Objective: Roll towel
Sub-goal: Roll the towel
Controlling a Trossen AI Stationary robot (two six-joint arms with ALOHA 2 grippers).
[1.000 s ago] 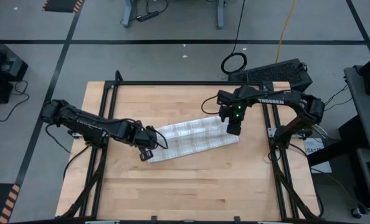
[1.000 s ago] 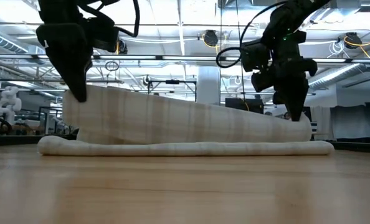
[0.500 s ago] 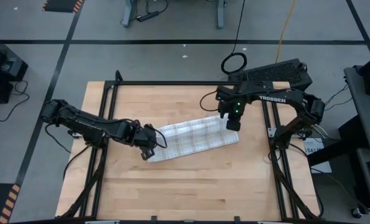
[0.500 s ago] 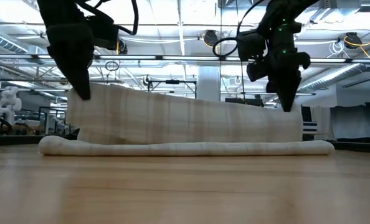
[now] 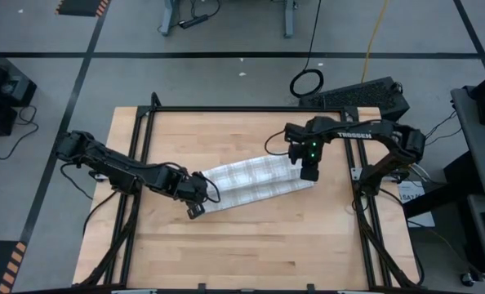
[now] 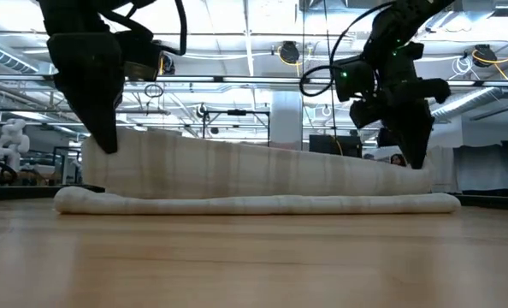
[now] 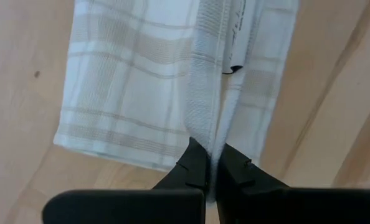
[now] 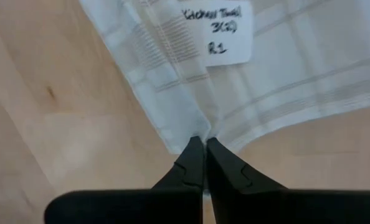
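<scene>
The white towel with a tan-grey check [image 5: 255, 184] lies slantwise at the table's middle. Its lower part rests on the wood as a long flat band [image 6: 254, 204], and one long edge [image 6: 254, 158] stands raised between the two grippers. My left gripper [image 5: 195, 208] is shut on the raised edge at the towel's left end, also seen in the low view [image 6: 107, 141]. My right gripper [image 5: 309, 173] is shut on it at the right end [image 6: 418, 161]. A white label [image 8: 219, 28] with handwriting shows near the right end. My left gripper pinches a raised ridge of cloth [image 7: 203, 140] at the towel's left short end between its two fingers, pointing down from above. The cloth rises to the fingers while the rest lies on the table. My right gripper pinches the cloth at the towel's right end [image 8: 205, 132], close to the corner by the label, between its two fingers, pointing down from above. The raised edge runs nearly straight to the other gripper, lower at this end.
The bare wooden tabletop [image 5: 251, 253] stretches toward the near edge, inside a black frame [image 5: 226, 109]. A dark keyboard-like case [image 5: 365, 96] and a cable coil [image 5: 306, 82] lie beyond the far right corner.
Both grippers have stayed shut on the raised edge. The right gripper first rose and went toward the far edge, then came down and toward the near edge; the left gripper has moved toward the near edge. The raised edge has followed, now lower at its right end.
</scene>
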